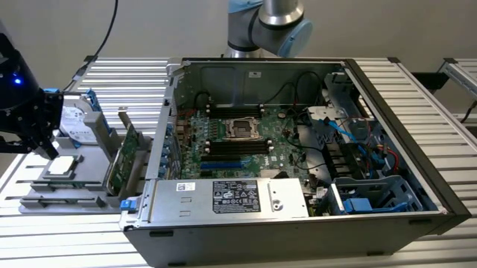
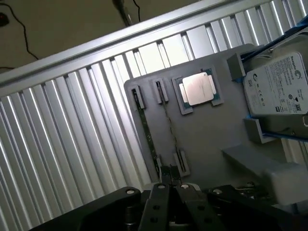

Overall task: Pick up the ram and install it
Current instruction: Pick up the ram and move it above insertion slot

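Early stage | gripper [image 2: 168, 185] clenched, nothing visibly held, above parts tray [image 2: 211, 144] | ram [image 2: 147, 130] on edge in tray, unlifted | motherboard [image 1: 238, 139] install not done

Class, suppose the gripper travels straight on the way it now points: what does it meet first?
Probably the gray tray, right beside the ram standing on edge in it. The shut gripper points down there; depth is unclear, so the ram's top edge might come first.

Hard drive [image 2: 275, 86], hand [image 2: 169, 180] partly off-frame
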Tool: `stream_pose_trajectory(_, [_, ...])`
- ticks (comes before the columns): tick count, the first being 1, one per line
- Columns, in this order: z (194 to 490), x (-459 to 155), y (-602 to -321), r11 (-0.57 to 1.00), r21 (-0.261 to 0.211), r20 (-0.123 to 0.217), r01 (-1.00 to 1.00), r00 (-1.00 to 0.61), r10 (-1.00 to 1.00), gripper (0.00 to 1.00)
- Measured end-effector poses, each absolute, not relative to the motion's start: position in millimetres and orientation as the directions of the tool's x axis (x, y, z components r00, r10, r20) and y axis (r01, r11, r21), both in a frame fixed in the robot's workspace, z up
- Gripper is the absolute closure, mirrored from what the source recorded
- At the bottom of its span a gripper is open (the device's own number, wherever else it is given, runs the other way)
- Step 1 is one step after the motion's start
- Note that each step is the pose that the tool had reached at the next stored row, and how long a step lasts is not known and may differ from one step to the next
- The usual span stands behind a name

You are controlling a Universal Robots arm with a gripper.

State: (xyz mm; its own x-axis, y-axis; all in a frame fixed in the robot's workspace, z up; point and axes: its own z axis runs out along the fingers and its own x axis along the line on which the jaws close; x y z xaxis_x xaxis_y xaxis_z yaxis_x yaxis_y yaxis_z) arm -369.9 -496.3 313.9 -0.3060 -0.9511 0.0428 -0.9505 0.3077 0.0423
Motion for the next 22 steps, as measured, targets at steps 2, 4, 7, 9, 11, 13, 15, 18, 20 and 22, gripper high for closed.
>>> stream_pose_trajectory(2, [313.9,-370.0,-496.3,0.274,0.042,0.044,-0.961,-0.272,-0.961,0.89])
stream_pose_trajectory(4, [313.9,-369.9,-496.3,0.239,0.042,0.045,-0.97,-0.237,-0.971,0.89])
stream_pose_trajectory(7, [313.9,-369.9,-496.3,0.185,0.041,0.047,-0.982,-0.183,-0.982,0.89])
stream_pose_trajectory(9, [313.9,-369.9,-496.3,0.148,0.041,0.047,-0.988,-0.146,-0.988,0.89])
stream_pose_trajectory(11, [313.9,-370.0,-496.3,0.113,0.041,0.047,-0.993,-0.111,-0.993,0.89])
stream_pose_trajectory(13, [313.9,-370.2,-496.2,0.077,0.041,0.047,-0.996,-0.075,-0.996,0.89])
stream_pose_trajectory(15, [313.9,-370.7,-496.2,0.045,0.041,0.048,-0.998,-0.043,-0.998,0.89])
stream_pose_trajectory(18, [313.8,-371.8,-496.3,0.031,0.041,0.047,-0.999,-0.029,-0.998,0.89])
stream_pose_trajectory(20, [313.8,-371.8,-496.3,0.031,0.041,0.047,-0.999,-0.029,-0.998,0.83])
stream_pose_trajectory(22, [313.8,-371.8,-496.3,0.031,0.041,0.048,-0.999,-0.029,-0.998,0.77])
